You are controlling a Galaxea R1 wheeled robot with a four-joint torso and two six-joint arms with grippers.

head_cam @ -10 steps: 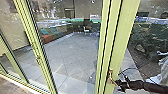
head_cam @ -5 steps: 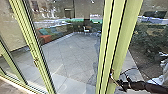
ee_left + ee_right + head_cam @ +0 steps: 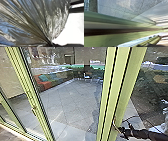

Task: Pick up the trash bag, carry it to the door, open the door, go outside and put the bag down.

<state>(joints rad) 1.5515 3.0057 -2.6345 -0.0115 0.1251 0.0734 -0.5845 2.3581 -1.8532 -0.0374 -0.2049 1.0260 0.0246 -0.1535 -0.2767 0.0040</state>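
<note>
Head view: one broad yellow-green door post [image 3: 115, 84], upright, ridged lengthwise, taken as landmark for the entries below.

Item: one metal handle [image 3: 114, 122], slim and pale, mounted low on the post.
Item: the right claw [image 3: 120, 130], dark, just beside the post and close to the lower end of the handle (wide or narrow, I cannot tell; nor whether it touches). Its dark arm [image 3: 147, 134] reaches in from the right of the post, with a thin black cable [image 3: 130, 117] looping above it.
Item: a second, narrower green post [image 3: 23, 84], left of the landmark, bearing a small fitting [image 3: 34, 111].
Item: a paved yard [image 3: 70, 100], beyond the glass between the two posts, in pale slabs with a darker patch near the landmark.
Item: one orange seat [image 3: 43, 84] with a teal cushion [image 3: 43, 78], far left of the landmark, across the paving.
Item: one white chair [image 3: 87, 76], small, at the far end, left of the landmark.
Item: dark green plants [image 3: 152, 87], right of the landmark, behind glass.

Left wrist view: the trash bag [image 3: 37, 22], shiny, dark and translucent, its folds gathered tightly to a point in the left claw [image 3: 51, 43], which holds it (the plastic fans out in creases from there).

Right wrist view: long green frame bars, running close to the camera, with speckled paving alongside.
</note>
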